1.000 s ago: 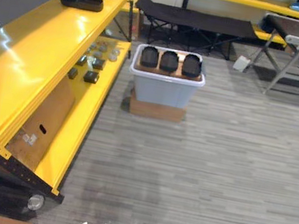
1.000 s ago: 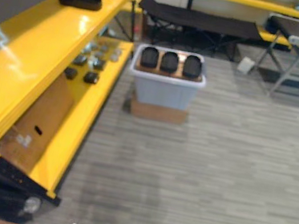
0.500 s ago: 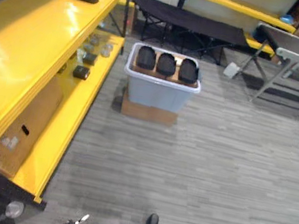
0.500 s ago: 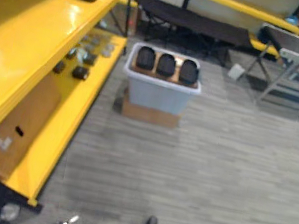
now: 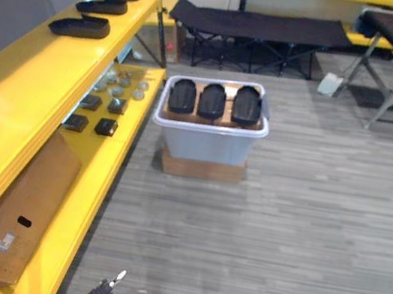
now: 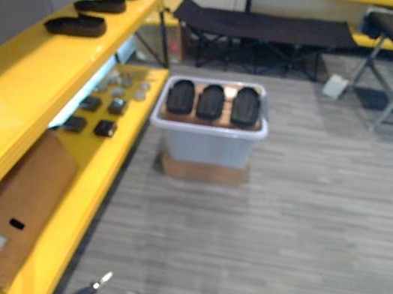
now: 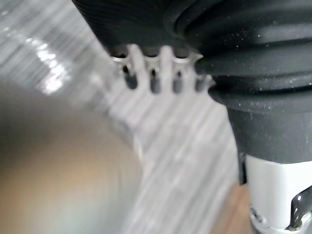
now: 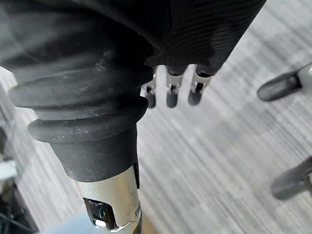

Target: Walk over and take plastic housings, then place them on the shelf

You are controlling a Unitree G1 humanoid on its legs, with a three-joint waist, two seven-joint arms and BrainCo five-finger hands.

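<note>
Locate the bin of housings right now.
Head views, centre, slightly left: the grey bin sits on a brown base on the floor, beside the yellow shelf on its left, black cot behind it.

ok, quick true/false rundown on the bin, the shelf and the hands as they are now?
1. Three black housings sit in the grey bin. True.
2. The grey bin stands on the yellow shelf. False: it sits on a brown box on the floor beside it.
3. More black housings lie on the yellow shelf's top level. True.
4. The right hand holds a housing. False: it is open, over bare floor.
5. The left hand is open. True.
</note>
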